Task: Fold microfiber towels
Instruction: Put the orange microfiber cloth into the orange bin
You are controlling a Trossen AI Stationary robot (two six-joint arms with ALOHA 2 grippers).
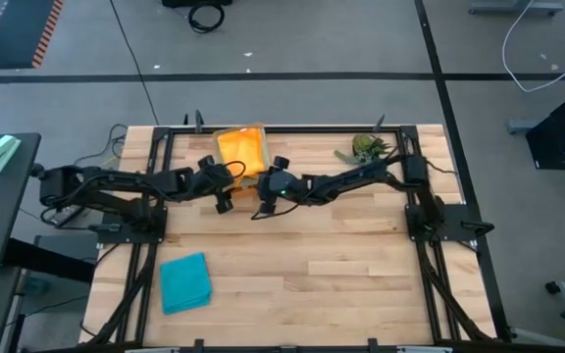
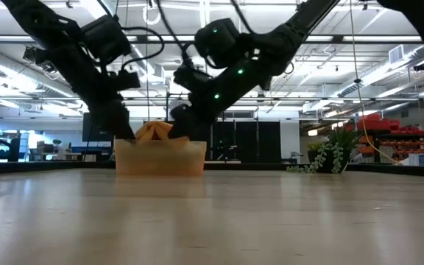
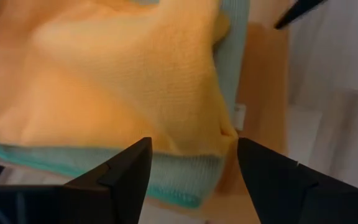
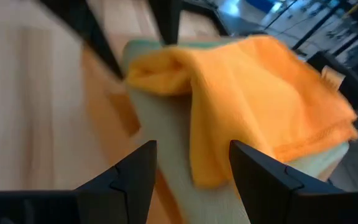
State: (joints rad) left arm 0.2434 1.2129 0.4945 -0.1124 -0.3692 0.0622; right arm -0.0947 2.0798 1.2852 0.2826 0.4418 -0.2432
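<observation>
Closest to the front edge of the table, near the left corner, sits a folded teal towel, well apart from everything else. Up by the back edge there's the orange tray with an orange towel rumpled on top of a pale green one. Both arms reach in at the tray's front side: the left gripper hangs at its front left with fingers spread, the orange towel's corner between them, and the right gripper is at the front right, fingers spread too, nothing pinched. A little spiky plant sits at the back right.
</observation>
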